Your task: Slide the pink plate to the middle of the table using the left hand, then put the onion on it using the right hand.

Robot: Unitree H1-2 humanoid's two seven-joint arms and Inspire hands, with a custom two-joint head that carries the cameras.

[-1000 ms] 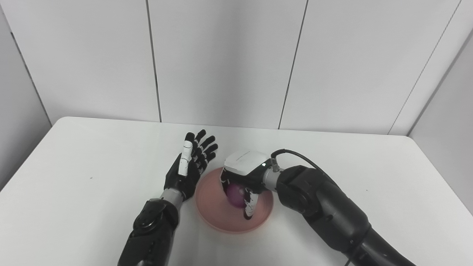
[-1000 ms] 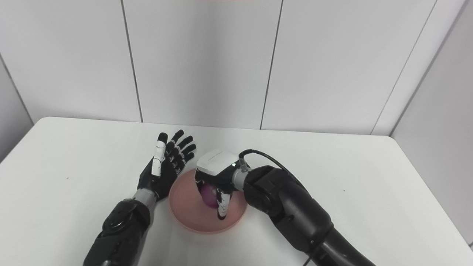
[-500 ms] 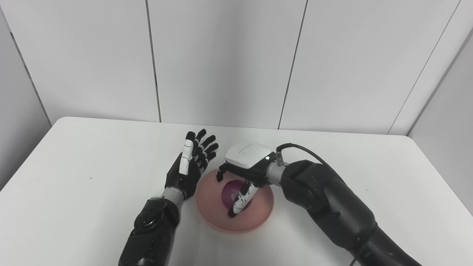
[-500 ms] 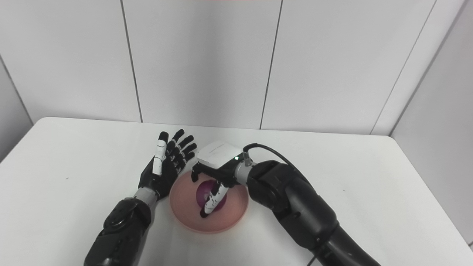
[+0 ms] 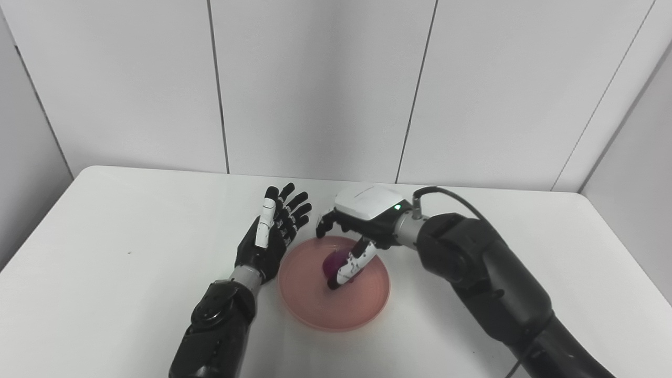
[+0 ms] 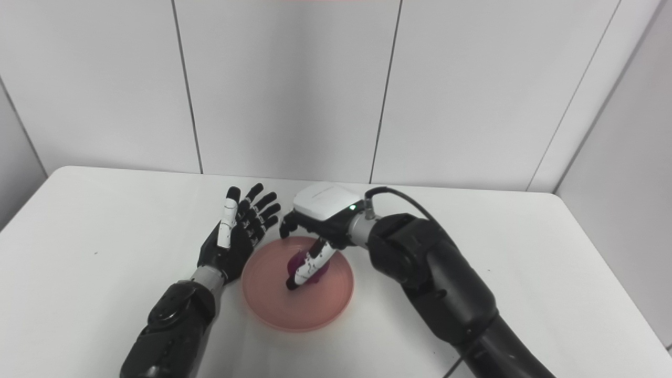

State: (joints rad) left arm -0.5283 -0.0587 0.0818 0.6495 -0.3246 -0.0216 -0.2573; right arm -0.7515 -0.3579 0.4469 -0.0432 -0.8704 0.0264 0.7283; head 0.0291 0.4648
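Note:
The pink plate [image 5: 315, 304] lies near the middle of the white table. A purple onion [image 5: 332, 261] rests on it, partly hidden behind a finger of my right hand [image 5: 362, 218]. That hand hovers over the plate's far side, partly open, its fingers bent down and its thumb in front of the onion. My left hand [image 5: 270, 236] stands open just left of the plate, palm facing it, fingers pointing up and away. In the right eye view the onion [image 6: 301, 260] sits on the plate [image 6: 278, 307] below the right hand [image 6: 320, 215], with the left hand [image 6: 236, 231] beside the rim.
The white table [image 5: 105, 252] runs to grey wall panels at the back. Its right edge [image 5: 625, 247] and left edge are in view. Nothing else stands on it.
My right hand let go of the onion, opened, and rose back toward the far side of the plate. The onion stays on the plate. The left hand has not moved.

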